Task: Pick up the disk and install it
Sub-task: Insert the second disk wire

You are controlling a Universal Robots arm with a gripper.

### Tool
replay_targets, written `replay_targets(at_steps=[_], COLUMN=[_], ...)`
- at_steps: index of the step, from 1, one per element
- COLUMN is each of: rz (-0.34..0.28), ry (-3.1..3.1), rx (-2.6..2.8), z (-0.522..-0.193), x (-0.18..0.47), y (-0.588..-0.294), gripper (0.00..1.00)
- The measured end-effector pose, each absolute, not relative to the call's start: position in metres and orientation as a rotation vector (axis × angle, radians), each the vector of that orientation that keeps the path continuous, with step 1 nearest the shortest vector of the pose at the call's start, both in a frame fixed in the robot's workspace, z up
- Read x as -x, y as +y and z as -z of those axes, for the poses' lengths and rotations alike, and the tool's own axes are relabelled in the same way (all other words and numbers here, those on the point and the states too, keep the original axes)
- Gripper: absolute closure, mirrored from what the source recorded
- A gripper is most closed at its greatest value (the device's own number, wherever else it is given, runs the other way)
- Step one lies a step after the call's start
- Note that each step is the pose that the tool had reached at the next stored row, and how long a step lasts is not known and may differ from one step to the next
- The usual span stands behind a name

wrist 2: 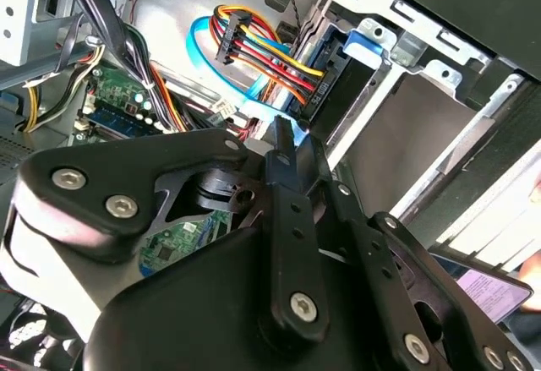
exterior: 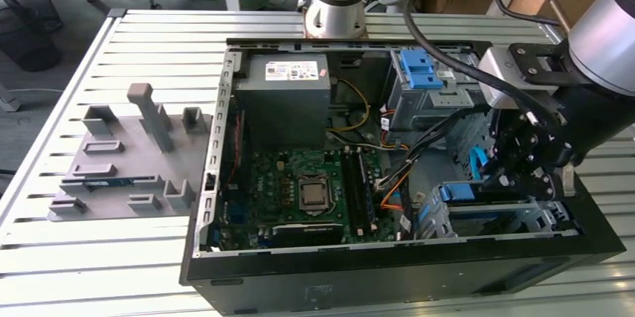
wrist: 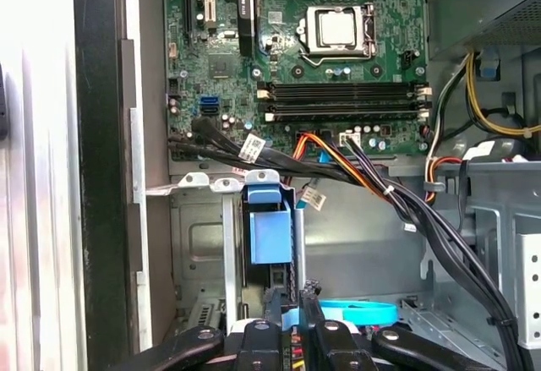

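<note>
Hand [wrist 2: 287, 139] part open, empty, beside seated disk [wrist: 269, 231].

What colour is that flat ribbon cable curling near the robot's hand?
Light blue flat ribbon cable, clearest in the second wrist view.

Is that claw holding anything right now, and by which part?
It holds nothing: the gripper hangs above the blue-framed disk in its bay, its grip empty.

black gripper [wrist 2: 287, 147], fingers slightly apart, tips just beside the connector [wrist 2: 325, 92] with red, yellow and orange wires. a blue cable [wrist 2: 224, 84] loops behind the wires. blue tab [wrist 2: 365, 48] on the grey cage [wrist 2: 414, 113] beyond the connector.
</note>
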State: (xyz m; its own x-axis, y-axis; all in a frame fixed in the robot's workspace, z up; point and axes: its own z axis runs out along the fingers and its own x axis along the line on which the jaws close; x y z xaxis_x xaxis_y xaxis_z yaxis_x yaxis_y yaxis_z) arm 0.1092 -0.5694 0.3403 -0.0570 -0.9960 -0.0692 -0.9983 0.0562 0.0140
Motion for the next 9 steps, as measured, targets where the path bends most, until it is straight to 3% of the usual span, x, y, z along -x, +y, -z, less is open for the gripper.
replay_targets(at_steps=[4, 6, 9], rz=[-0.090, -0.089, -0.086], ry=[2.253, 2.253, 2.255], rx=[2.129, 2.129, 2.130], z=[-0.3417, -0.3419, -0.3418], x=[-0.1100, -0.1110, -0.1136], y=[-0.5693, -0.5694, -0.5693], gripper=[0.78, 0.89, 0.89])
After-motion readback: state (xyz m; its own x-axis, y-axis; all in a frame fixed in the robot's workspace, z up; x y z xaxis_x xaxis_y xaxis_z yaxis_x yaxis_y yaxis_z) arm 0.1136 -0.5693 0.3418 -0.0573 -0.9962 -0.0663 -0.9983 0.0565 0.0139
